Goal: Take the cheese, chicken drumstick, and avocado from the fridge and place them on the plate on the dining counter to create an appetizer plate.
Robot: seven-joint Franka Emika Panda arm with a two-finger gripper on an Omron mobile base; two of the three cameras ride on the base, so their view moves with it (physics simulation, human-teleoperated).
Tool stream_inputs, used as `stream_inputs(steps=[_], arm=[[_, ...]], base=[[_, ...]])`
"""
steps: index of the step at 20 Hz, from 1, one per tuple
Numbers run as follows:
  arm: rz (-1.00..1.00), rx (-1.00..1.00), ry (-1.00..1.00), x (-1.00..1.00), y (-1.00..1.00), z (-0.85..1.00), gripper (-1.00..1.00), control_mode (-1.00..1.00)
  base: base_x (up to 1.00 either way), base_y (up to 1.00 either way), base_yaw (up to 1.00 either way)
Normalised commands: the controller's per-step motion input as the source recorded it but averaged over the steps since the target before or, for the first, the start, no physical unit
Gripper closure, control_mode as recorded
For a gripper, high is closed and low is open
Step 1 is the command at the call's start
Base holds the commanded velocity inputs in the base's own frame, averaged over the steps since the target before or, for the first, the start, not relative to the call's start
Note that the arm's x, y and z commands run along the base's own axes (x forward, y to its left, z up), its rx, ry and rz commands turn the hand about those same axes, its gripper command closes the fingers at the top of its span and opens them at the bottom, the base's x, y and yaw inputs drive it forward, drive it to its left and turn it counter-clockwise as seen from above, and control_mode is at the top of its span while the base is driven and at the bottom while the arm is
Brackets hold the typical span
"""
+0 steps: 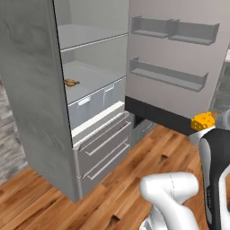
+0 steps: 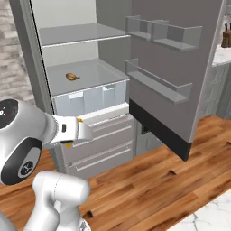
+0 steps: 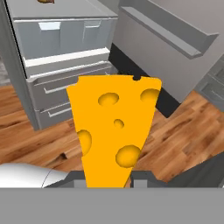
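the gripper (image 3: 109,177) is clamped on the narrow end of the cheese (image 3: 114,127), held clear of the open fridge (image 1: 40,103); the wedge looks light, stiff and smooth, best pinched across its flat faces.

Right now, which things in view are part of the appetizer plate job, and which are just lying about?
Job:
- cheese, held in the gripper, clear of the fridge
- chicken drumstick, on a fridge shelf above the drawers
- dining counter, a marble corner at the lower right of the right base view

Just there:
- door bins
- wood floor
- knife block on the far counter
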Motion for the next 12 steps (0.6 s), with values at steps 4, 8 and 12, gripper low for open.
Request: stream_inputs(steps=[4,8,12], arm=[[0.0,0.0,0.0,0.0,0.0,0.0,1.0,1.0],[0.0,0.0,0.0,0.0,0.0,0.0,1.0,1.0],[0.0,0.0,0.0,0.0,0.0,0.0,1.0,1.0]], base=[[-0.92,0.51,-0.61],[-0.6,0.55,-0.65],[-0.38,0.57,-0.69]])
